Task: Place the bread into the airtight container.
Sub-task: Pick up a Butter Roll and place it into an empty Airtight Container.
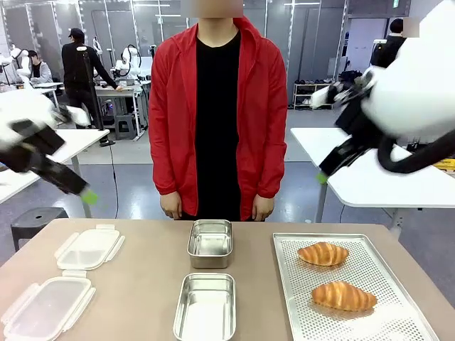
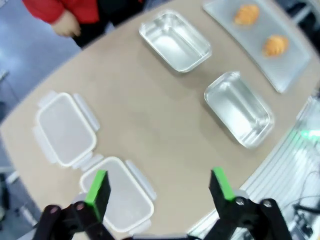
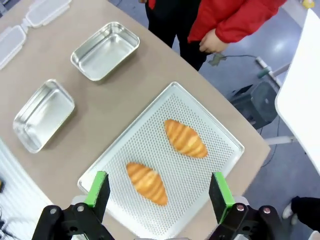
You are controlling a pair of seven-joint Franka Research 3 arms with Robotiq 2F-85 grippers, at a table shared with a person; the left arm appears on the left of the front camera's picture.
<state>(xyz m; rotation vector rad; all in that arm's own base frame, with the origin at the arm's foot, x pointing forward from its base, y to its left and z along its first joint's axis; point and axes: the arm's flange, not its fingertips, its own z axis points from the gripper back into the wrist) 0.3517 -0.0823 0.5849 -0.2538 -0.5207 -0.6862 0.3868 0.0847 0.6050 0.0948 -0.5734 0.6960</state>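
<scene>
Golden bread (image 1: pixel 323 253), perforated tray (image 1: pixel 373 268), steel container (image 1: pixel 210 244)

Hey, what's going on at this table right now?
Nothing is being handled yet. The left gripper and right gripper hover open above the table. The far croissant and near croissant lie on the perforated tray; the far container and near container sit empty mid-table, the far lid and near lid at the robot's left. The person stands opposite, hands down.
</scene>
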